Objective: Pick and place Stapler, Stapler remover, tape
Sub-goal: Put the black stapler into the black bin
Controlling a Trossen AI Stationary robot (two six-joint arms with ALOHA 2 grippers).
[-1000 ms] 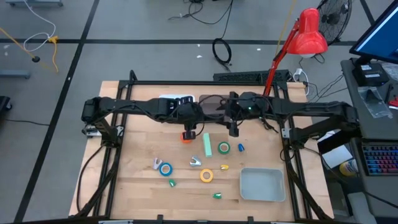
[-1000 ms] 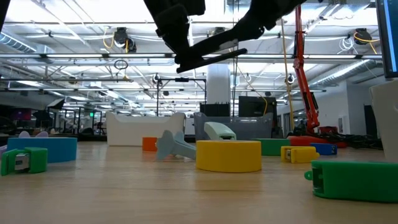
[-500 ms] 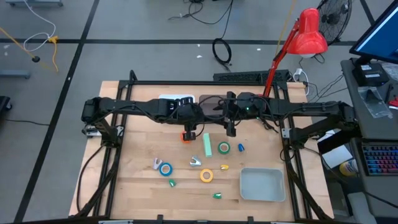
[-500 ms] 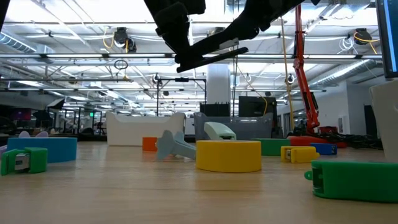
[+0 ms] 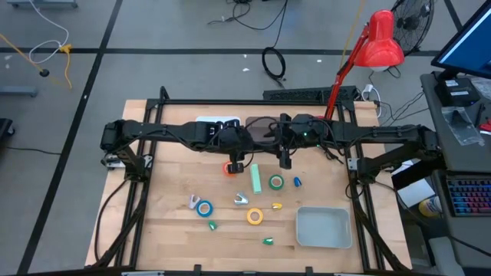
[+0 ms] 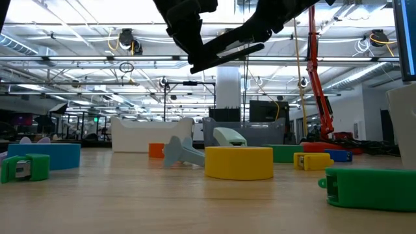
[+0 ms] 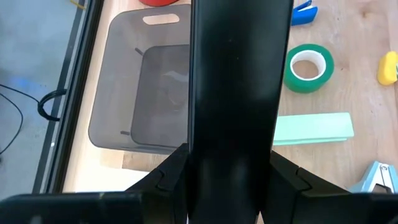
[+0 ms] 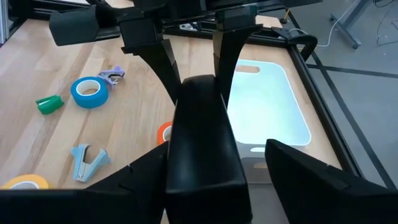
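Two grippers hang high over the table's 12 o'clock half. Left gripper [image 5: 237, 162]: fingers pinch the black stapler [image 6: 225, 53]. Right gripper [image 5: 285, 161], at its 3 o'clock: fingers spread either side of the stapler's far end. Tape lies on the wood: orange roll [image 5: 229, 168] under the left gripper; from it, green roll [image 5: 276, 182] at 4, yellow roll [image 5: 255, 217] at 5, blue roll [image 5: 204, 208] at 7.
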